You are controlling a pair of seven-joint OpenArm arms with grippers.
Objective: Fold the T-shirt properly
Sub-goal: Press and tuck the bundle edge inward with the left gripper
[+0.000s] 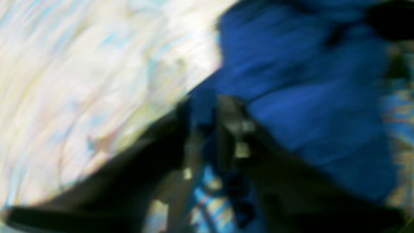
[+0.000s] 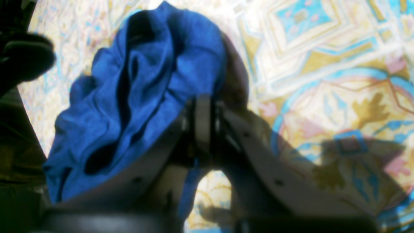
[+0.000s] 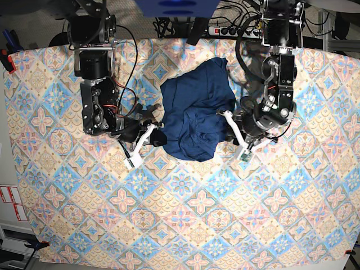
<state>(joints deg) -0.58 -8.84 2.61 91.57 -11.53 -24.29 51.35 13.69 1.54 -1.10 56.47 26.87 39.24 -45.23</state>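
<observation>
The T-shirt (image 3: 194, 118), dark navy blue, lies crumpled in a heap in the middle of the table. In the base view my right gripper (image 3: 153, 135) is at the heap's left edge. In the right wrist view that gripper (image 2: 203, 106) is shut on a bunch of the T-shirt (image 2: 145, 81), which bulges up past the fingertips. My left gripper (image 3: 230, 125) is at the heap's right edge. The left wrist view is badly blurred. There the left gripper (image 1: 205, 119) shows its dark fingers apart, with blue cloth of the T-shirt (image 1: 307, 97) lying in and beyond the gap.
A patterned blue, yellow and pink tablecloth (image 3: 185, 225) covers the whole table. Cables and a power strip (image 3: 228, 29) lie along the back edge. A red clamp (image 3: 5, 57) sits at the left edge. Both arm bases stand at the back.
</observation>
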